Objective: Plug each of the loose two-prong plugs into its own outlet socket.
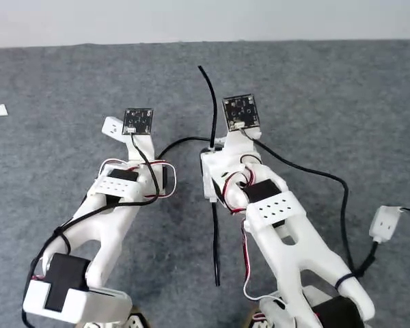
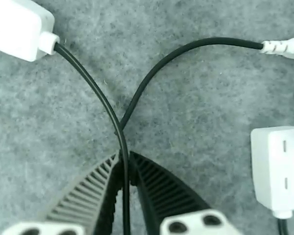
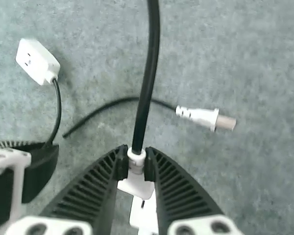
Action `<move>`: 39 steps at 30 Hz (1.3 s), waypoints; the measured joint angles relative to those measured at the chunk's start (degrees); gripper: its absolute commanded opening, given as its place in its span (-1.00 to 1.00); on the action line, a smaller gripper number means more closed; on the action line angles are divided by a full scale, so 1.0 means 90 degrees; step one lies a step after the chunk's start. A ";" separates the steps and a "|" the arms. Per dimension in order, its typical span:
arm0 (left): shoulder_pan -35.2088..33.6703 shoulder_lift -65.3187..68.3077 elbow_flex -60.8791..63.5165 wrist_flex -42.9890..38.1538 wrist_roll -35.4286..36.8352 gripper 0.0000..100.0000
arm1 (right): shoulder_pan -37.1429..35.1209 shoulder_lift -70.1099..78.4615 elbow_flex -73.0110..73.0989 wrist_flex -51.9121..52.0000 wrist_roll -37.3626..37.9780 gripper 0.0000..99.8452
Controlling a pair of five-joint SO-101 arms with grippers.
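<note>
The left gripper [image 2: 125,159] has its jaws pinched together on a thin black cable [image 2: 95,93]. The right gripper [image 3: 135,152] is clamped on a white cable end [image 3: 136,183]; whether that is a plug or a socket is hard to make out. A loose plug [image 3: 206,117] lies apart on the grey carpet [image 3: 264,58]. In the high view, one outlet socket [image 1: 111,127] peeks out left of centre, half covered by a wrist camera board [image 1: 137,121]. A second socket [image 1: 385,223] sits near the right edge.
</note>
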 measured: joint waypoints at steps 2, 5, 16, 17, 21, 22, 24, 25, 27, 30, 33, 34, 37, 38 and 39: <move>0.0000 0.0000 0.0000 0.0000 0.0000 -0.97 | -0.0020 0.0205 0.0000 -0.0244 0.0039 -0.98; 0.0000 0.0000 0.0000 0.0000 0.0000 -0.97 | 0.0020 0.0586 0.0000 -0.0625 0.0078 -0.98; 0.0000 0.0000 0.0000 0.0000 0.0000 -0.97 | 0.0283 0.1104 0.0000 -0.1172 0.0410 -0.98; 0.0000 0.0000 0.0000 0.0000 0.0000 -0.97 | 0.0283 0.1114 0.0000 -0.1172 0.0410 -0.98; 0.0000 0.0000 0.0000 0.0000 0.0000 -0.97 | 0.0303 0.1114 0.0000 -0.1172 0.0430 -0.98; 0.0000 0.0000 0.0000 0.0000 0.0000 -0.97 | 0.0293 0.1114 0.0010 -0.1172 0.0440 -0.98; 0.0000 0.0000 0.0000 0.0000 0.0000 -0.97 | 0.0313 0.1114 0.0010 -0.1172 0.0557 -0.98; 0.0000 0.0000 0.0000 0.0000 0.0000 -0.97 | 0.0322 0.1114 0.0029 -0.1172 0.0645 -0.98; 0.0000 0.0000 0.0000 0.0000 0.0000 -0.97 | 0.0303 0.1114 0.0098 -0.1172 0.0752 -0.98; 0.0000 0.0000 0.0000 0.0000 0.0000 -0.97 | 0.0293 0.1114 0.0176 -0.1172 0.0801 -0.98; 0.0000 0.0000 0.0000 0.0000 0.0000 -0.97 | 0.0313 0.1114 0.0234 -0.1182 0.0801 -0.98; 0.0000 0.0000 0.0000 0.0000 0.0000 -0.97 | 0.0303 0.1114 0.0234 -0.1182 0.0801 -0.98; 0.0000 0.0000 0.0000 0.0000 0.0000 -0.97 | 0.0293 0.1114 0.0234 -0.1241 0.0801 -0.98; 0.0000 0.0000 0.0000 0.0000 0.0000 -0.97 | 0.0293 0.1114 0.0234 -0.1241 0.0801 -0.98; 0.0000 0.0000 0.0000 0.0000 0.0000 -0.97 | 0.0293 0.1114 0.0234 -0.1241 0.0801 -0.98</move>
